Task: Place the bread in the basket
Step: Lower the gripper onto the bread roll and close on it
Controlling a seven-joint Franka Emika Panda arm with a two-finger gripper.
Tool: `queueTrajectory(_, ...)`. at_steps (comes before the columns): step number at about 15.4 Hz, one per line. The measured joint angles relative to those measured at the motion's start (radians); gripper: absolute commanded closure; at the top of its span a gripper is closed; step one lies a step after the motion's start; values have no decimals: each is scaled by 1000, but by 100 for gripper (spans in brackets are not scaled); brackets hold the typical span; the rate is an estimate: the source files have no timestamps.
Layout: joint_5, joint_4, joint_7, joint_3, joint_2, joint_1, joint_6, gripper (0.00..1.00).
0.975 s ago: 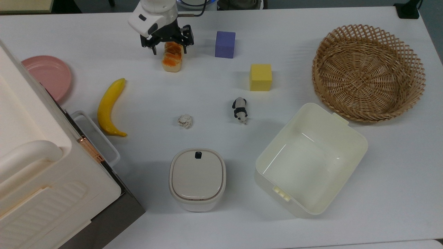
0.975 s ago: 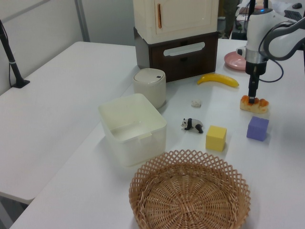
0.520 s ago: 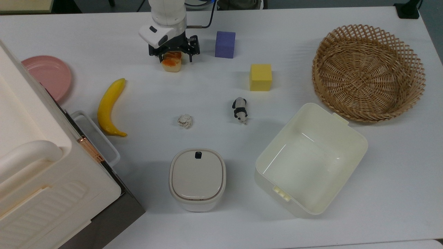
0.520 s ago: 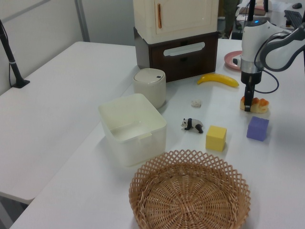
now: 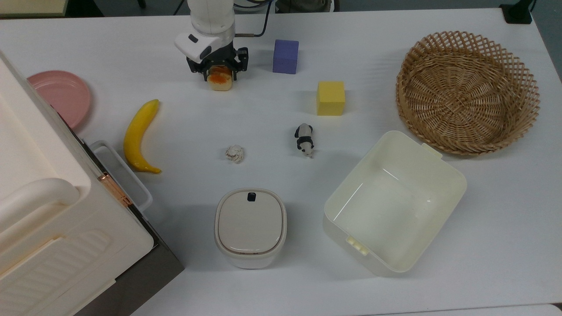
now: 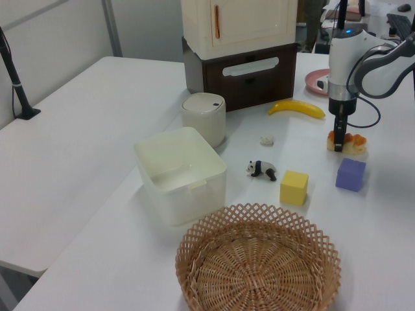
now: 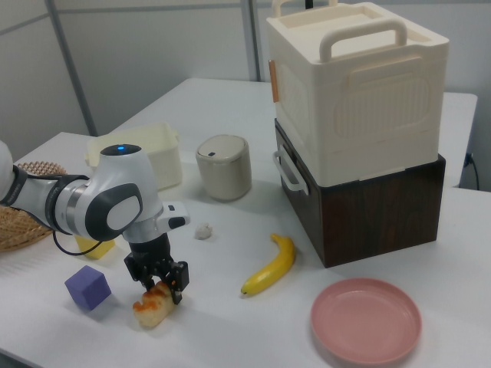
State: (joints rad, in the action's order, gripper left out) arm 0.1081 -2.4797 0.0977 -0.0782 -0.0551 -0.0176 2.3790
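Going across the top view from its left: a cream plastic storage box with a handle (image 5: 52,219) sits on a dark brown base, with a round pink plate (image 5: 61,94) behind it and a yellow toy banana (image 5: 139,136) just beside a clear drawer front. Next, toward the far edge of the white table (image 5: 281,281), the white robot arm's black two-finger gripper (image 5: 218,70) points straight down over the small oblong toy bread (image 5: 220,80) with its pale cream sides and glossy orange-brown top. The fingers (image 5: 205,71) straddle the near half of the loaf, one on each side and close against it; the near end of the bread sticks out toward the camera, and the loaf lies on the table. In the right view the gripper (image 7: 159,285) sits low over the bread (image 7: 153,307), the fingertips down around its top. Whether the fingers press the loaf or merely flank it cannot be told. Further right come a crumpled white paper ball (image 5: 235,153), a small cream lidded bin (image 5: 250,227), a purple cube (image 5: 286,56), a toy panda (image 5: 304,139) and a yellow cube (image 5: 330,98). Then the cream rectangular plastic tub (image 5: 439,169), and at the top view's far right the large round tan wicker basket (image 5: 468,92) with an open lattice rim, well apart from the bread.
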Motion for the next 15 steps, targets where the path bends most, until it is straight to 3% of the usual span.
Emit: queueTrajectory(15,1,3,0,0,-18,1,-15,45)
